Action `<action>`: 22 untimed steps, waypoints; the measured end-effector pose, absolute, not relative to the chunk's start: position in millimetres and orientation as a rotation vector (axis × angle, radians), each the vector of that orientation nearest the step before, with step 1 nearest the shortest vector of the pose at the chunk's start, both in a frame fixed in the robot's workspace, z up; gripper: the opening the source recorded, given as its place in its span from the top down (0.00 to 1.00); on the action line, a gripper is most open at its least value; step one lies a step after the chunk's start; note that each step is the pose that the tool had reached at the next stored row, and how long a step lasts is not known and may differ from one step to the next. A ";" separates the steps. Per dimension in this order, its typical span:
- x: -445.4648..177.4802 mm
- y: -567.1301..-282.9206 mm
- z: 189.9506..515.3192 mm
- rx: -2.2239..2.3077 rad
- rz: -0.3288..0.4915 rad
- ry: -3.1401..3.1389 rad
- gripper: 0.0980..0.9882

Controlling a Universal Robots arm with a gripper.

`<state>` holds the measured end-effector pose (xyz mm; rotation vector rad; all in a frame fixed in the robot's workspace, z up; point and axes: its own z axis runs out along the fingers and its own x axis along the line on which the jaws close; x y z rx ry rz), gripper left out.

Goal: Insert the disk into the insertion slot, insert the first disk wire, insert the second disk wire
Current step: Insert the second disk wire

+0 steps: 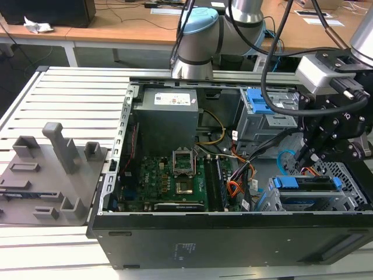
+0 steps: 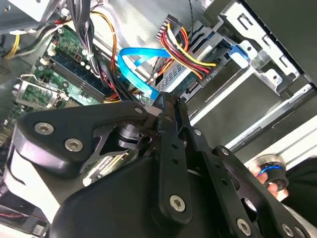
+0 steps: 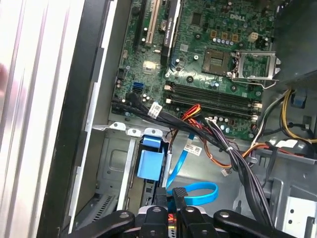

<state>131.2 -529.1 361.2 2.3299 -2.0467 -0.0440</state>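
The gripper (image 2: 166, 99) has its jaws pinched narrow on the second disk wire (image 2: 136, 67), beside the first disk wire (image 2: 185, 49), probably to plug it. The disk (image 1: 306, 185) sits in the insertion slot (image 1: 349, 201), at the exterior view's right.

Open black computer case (image 1: 233, 236) on a slatted aluminium table (image 1: 70, 93), green motherboard (image 1: 166, 178) inside at 9 o'clock of the drive bays, grey power supply (image 1: 169, 116) at 12 o'clock of the motherboard, grey moulded fixture (image 1: 52, 175) at 9 o'clock of the case.
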 end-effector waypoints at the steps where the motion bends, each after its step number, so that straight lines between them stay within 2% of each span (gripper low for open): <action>1: 131.2 -529.1 360.9 2.308 -0.045 -2.072 0.93; 22: 145.7 -545.9 342.8 2.201 -0.049 -2.188 0.93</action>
